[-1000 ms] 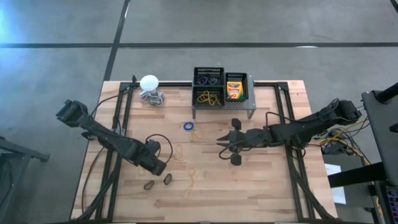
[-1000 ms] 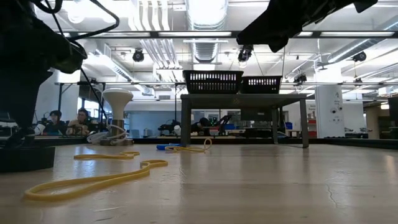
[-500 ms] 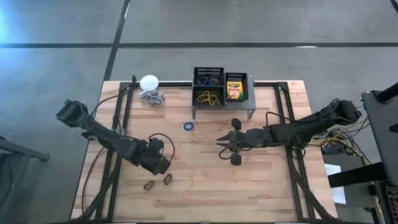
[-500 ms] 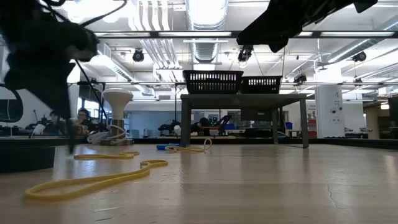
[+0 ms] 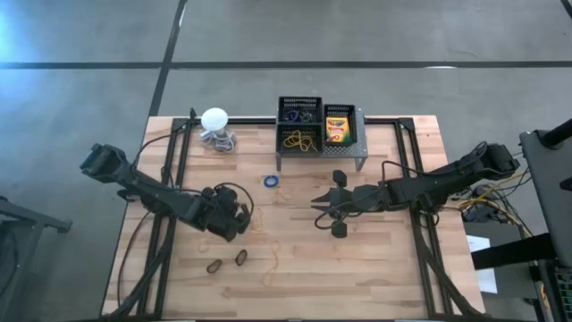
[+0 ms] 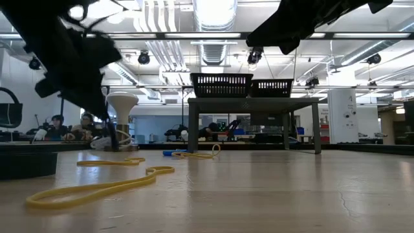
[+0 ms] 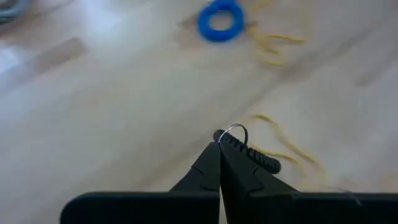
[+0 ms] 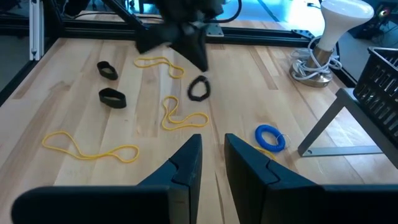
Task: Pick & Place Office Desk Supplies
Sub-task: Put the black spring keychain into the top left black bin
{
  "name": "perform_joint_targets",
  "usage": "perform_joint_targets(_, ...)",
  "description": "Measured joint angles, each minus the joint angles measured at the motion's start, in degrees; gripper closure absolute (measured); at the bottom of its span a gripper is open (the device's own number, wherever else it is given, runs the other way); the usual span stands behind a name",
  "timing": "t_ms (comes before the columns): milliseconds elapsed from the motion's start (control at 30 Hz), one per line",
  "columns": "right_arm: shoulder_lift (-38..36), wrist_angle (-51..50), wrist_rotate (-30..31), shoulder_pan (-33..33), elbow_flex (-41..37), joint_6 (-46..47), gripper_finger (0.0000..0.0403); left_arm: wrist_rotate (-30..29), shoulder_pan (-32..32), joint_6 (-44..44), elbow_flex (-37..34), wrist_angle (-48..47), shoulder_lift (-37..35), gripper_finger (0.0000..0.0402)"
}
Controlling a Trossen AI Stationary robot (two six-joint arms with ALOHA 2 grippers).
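A pale wooden bench (image 5: pixel 375 268) stands on a grey concrete floor, with a grey perforated stand (image 5: pixel 320 156) at its far edge carrying black mesh bins (image 5: pixel 299 112). One bin holds a yellow-and-green crayon box (image 5: pixel 337 128); the others hold rubber bands.

The left end effector (image 5: pixel 239 217) hangs just above the middle-left of the bench, clenched on a small dark band (image 8: pixel 199 89) that dangles from its tips; in its own wrist view the dark loop (image 7: pixel 249 152) shows pinched at the closed tips. Loose supplies lie around it: a blue band (image 5: pixel 272 181) nearer the stand, thin yellow bands (image 8: pixel 93 148) on the wood, and two more dark loops (image 5: pixel 228 262) near the front edge.

The right end effector (image 5: pixel 332 207) waits over the bench in front of the stand, its fingers (image 8: pixel 186 163) a little apart and grasping nothing.

The step in hand looks like carrying the dark band to a bin. To do it well, the left arm should lift high enough to clear the bin's rim, keep the pinch firm since only a thin edge of the loop is caught, and pass well clear of the waiting right arm. Release should come only once the dangling loop hangs inside the mesh wall, or it may drape over the rim.
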Motion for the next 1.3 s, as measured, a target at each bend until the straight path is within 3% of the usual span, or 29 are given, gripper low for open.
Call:
perform_joint_targets(400,0.00,0.02,0.01,-0.01,0.00,0.44,0.0339,2.99,7.11,-2.62,-7.00,2.31,0.00,0.0388)
perform_joint_targets(600,0.00,0.04,0.02,0.00,0.00,0.42,0.0339,3.85,8.12,1.00,-7.76,7.43,0.00,0.0327)
perform_joint_targets(867,0.00,0.07,0.02,0.00,0.00,0.42,0.0339,11.04,9.58,3.41,-7.87,13.46,0.02,0.0243)
perform_joint_targets(1300,0.02,0.83,0.02,-0.02,-0.02,0.26,0.0339,10.37,10.61,1.93,-17.35,32.37,0.33,0.0266)
